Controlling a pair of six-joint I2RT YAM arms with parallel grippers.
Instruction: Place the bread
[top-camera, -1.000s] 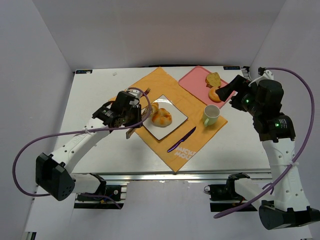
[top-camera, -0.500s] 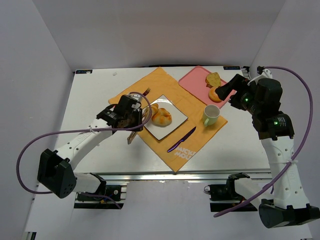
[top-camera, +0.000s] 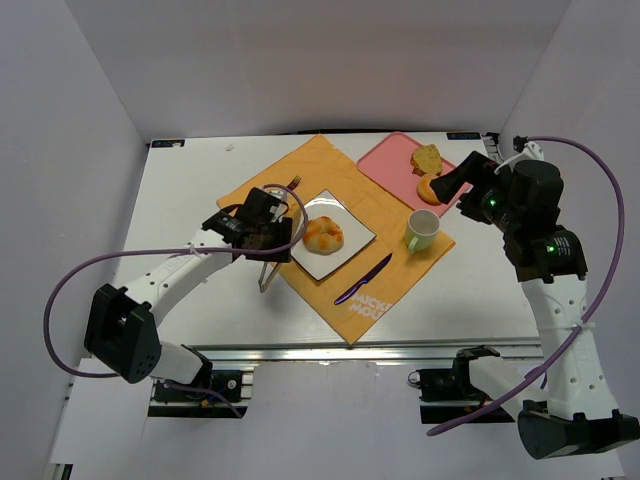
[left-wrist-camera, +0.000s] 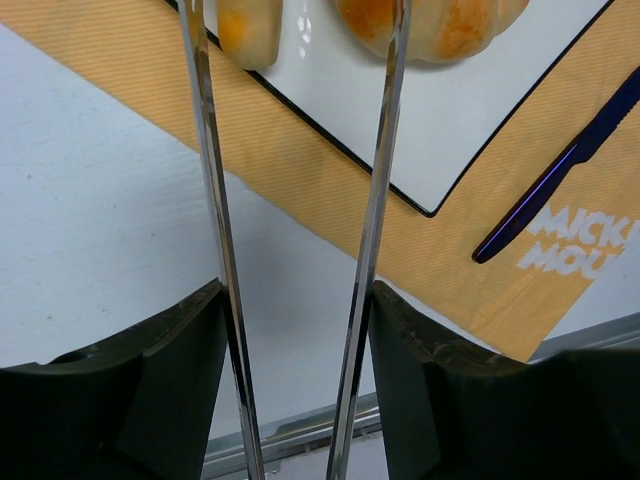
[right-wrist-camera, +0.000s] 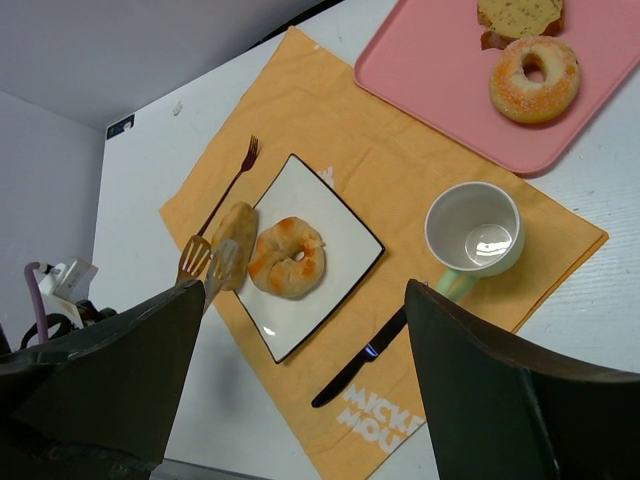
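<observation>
My left gripper (top-camera: 258, 228) is part open, holding metal tongs (top-camera: 266, 268), whose two arms (left-wrist-camera: 213, 240) run up the left wrist view. A small oblong bread piece (left-wrist-camera: 248, 30) lies on the left edge of the white square plate (left-wrist-camera: 420, 140), between the tong arms. The right wrist view shows the tong tips (right-wrist-camera: 205, 262) at the bread's (right-wrist-camera: 233, 243) near end; I cannot tell if they touch. A bagel-like roll (top-camera: 323, 234) sits mid-plate. My right gripper (top-camera: 455, 180) is open and empty, held high by the pink tray (top-camera: 385, 160).
The pink tray (right-wrist-camera: 430, 70) holds a doughnut (right-wrist-camera: 533, 78) and a bread slice (right-wrist-camera: 518, 15). On the orange placemat (top-camera: 400, 265) are a green cup (top-camera: 421, 230), a purple knife (top-camera: 362, 279) and a fork (right-wrist-camera: 232, 180).
My left gripper has lowered and turned a little toward the plate's left edge, and the tong handles now reach further toward the near edge. The right arm has barely moved.
</observation>
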